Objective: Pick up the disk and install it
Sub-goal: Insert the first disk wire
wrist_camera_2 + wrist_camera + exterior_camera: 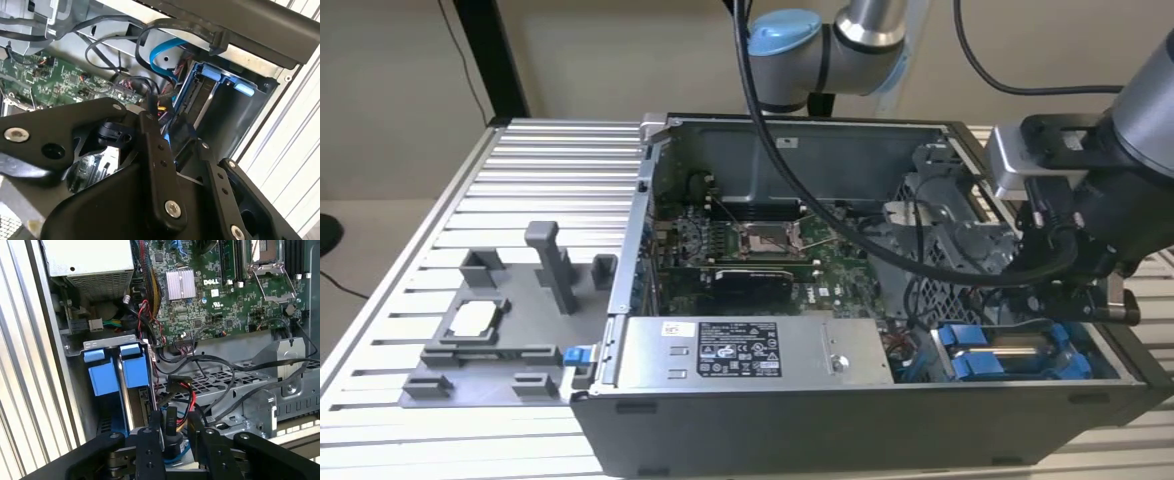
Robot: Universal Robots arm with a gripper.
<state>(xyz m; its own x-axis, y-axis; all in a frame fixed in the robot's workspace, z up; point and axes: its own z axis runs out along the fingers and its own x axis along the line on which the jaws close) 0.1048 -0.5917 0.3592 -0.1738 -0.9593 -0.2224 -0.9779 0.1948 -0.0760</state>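
Black jaws stand parted and empty, just beside the bay-seated disk (135,371).

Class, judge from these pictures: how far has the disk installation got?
Done: the disk stands in its blue bracket inside the computer case. In hand: nothing; the open hand hovers close by it. Left: whether it is fully seated cannot be seen.

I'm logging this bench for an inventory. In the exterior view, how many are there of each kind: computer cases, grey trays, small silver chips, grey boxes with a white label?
open computer case: 1
grey tray: 1
small silver chip: 1
grey box with white label: 1
Total: 4
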